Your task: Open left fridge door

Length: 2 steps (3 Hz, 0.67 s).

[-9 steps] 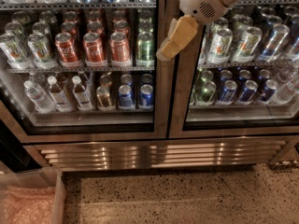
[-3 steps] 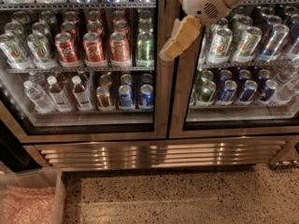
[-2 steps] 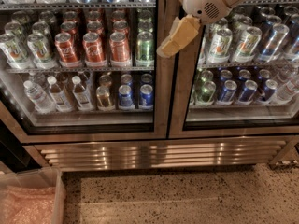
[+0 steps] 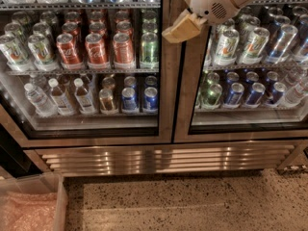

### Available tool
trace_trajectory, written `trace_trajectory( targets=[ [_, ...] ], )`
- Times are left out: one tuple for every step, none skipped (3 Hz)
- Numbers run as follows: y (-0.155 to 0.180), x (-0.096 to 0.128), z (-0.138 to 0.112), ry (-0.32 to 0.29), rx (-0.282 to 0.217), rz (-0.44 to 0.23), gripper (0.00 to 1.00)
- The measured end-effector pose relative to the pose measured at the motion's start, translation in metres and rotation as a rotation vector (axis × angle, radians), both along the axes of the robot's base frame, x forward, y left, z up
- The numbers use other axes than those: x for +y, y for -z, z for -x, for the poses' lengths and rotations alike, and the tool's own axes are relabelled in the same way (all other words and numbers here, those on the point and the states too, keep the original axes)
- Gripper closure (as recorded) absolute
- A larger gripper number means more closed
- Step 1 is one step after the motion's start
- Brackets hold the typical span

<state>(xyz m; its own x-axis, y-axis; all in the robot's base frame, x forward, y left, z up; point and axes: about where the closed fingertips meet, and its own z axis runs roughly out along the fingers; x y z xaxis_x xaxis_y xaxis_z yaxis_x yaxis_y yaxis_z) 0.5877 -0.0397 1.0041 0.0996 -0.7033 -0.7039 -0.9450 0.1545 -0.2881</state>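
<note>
The floor (image 4: 192, 201) is tan terrazzo, speckled all over with dark and pale chips, and a faint paler line runs across it in front of the cooler. The fridge (image 4: 168, 105) stands directly on it, its louvred steel base grille (image 4: 163, 159) meeting the floor along the whole width; a dark gap shows under the grille at the far right. At the lower left corner, 1 clear plastic bin (image 4: 60, 201) sits on the floor just in front of the grille, with crumpled pinkish bubble wrap (image 4: 24, 213) inside. The hand (image 4: 182, 28) hangs high above the floor, before the fridge's centre post.
</note>
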Motion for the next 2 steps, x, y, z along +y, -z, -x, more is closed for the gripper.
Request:
trace_trajectory(
  targets=[
    [0.0, 0.0, 0.0, 0.0, 0.0, 0.0, 0.87],
    [0.0, -0.0003, -0.0002, 0.0, 0.0, 0.0, 1.0]
  ],
)
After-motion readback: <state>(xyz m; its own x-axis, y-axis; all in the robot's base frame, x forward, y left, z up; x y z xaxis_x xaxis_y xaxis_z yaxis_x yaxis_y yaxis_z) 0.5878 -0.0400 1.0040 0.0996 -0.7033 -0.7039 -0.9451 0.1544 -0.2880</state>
